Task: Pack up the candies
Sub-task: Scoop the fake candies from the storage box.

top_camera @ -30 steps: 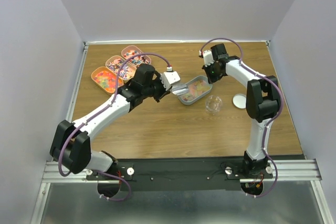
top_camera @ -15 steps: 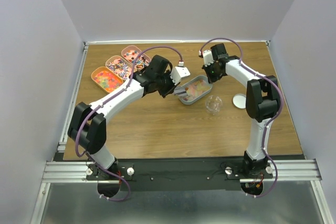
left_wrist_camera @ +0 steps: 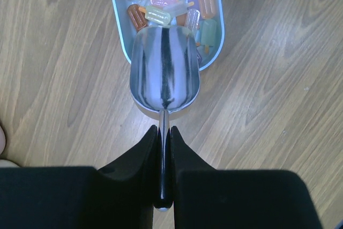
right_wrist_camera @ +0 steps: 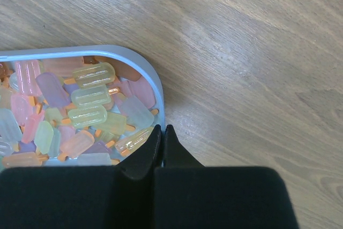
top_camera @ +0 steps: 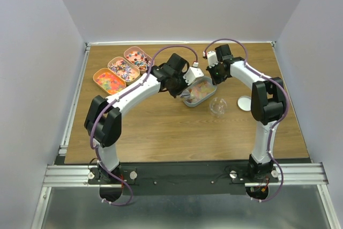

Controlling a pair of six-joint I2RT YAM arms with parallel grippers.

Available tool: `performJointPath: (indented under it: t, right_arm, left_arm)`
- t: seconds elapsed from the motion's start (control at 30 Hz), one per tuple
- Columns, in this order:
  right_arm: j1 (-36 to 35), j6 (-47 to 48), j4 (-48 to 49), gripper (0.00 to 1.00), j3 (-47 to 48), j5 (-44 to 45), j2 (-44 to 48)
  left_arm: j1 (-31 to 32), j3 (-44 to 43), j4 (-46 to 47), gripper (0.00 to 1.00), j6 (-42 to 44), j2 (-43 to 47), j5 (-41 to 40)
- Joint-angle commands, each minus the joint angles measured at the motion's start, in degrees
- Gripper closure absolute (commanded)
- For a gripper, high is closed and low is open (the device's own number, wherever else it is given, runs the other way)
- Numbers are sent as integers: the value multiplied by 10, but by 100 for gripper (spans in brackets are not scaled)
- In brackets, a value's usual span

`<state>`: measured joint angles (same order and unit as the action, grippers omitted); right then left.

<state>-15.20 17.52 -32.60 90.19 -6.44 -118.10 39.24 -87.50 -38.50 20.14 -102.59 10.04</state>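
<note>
Small translucent popsicle-shaped candies (left_wrist_camera: pixel 161 4) in pastel pink, yellow, orange and green lie heaped in a pale-blue oval metal tin (left_wrist_camera: pixel 119 30) at the middle of the wooden table (left_wrist_camera: pixel 64 79). None are in the silver metal scoop (left_wrist_camera: pixel 165 73), whose bowl shows bare and shiny in the left wrist view. The scoop's front lip hangs over the near rounded end of the tin. The pile lies straight ahead of it, and the tin's long axis runs directly away from the left gripper (left_wrist_camera: pixel 163 132), in line with the scoop's handle.

The left gripper is clenched on that thin handle, with the bowl pointing forward and down. On the far side, the right gripper (right_wrist_camera: pixel 161 128) is pinched tight on the tin's rim at its other rounded end, apparently steadying it against a push.

The left arm is the one set to work the candies. A forward, downward drive along the tin's length looks like what the next scoop calls for. A clear plastic cup (top_camera: pixel 218 105) stands just beside the tin toward the robot. Three more oval tins of mixed sweets (top_camera: pixel 120 68) sit well apart at the table's far left.
</note>
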Motion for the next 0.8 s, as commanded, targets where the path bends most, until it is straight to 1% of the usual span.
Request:
performJointPath:
  t: [0.0, 0.07, 0.47, 0.77]
  right_arm:
    - [2, 3, 25, 99, 0, 14, -14]
    - [3, 2, 25, 99, -1, 14, -14]
    - [2, -1, 29, 99, -5, 8, -12]
    - [3, -4, 32, 99, -4, -2, -15]
  left_arm:
    - [7, -37, -56, 100, -16, -22, -31]
    - [12, -43, -61, 100, -19, -27, -45]
    - [25, -94, -90, 100, -20, -66, -59]
    - [33, -121, -93, 100, -20, -105, -38]
